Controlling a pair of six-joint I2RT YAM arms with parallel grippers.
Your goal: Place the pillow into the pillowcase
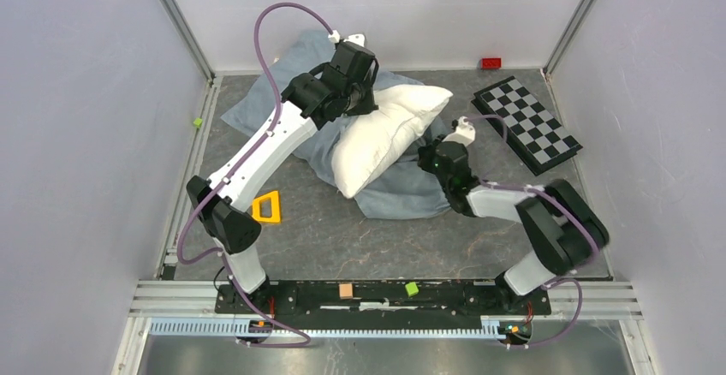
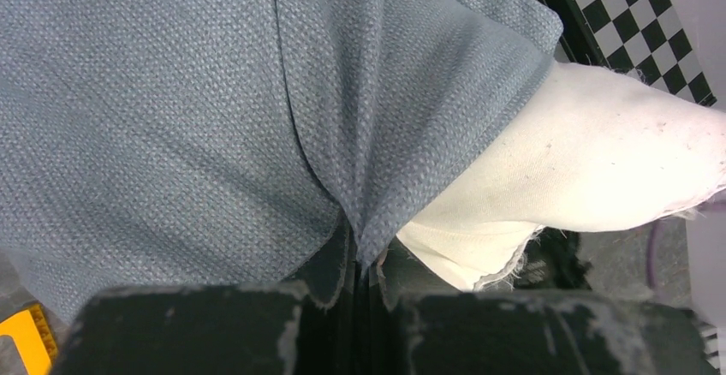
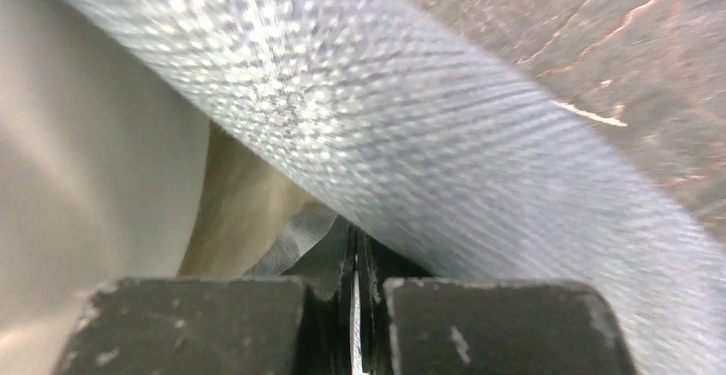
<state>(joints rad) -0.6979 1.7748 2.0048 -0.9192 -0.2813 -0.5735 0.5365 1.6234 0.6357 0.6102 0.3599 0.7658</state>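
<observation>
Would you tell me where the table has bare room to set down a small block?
The widest bare patch is the near table, between the pillowcase, the yellow triangle and the right arm. A smaller one lies behind, between the pillow and the checkerboard. The middle is crowded: the left gripper and right gripper are shut on the pillowcase.

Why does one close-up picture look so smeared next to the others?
Right wrist view: the pillowcase sits close to the lens, its weave smeared and out of focus; left wrist view: the same weave is crisp, the pillow too; top view: sharp, evenly lit.
</observation>
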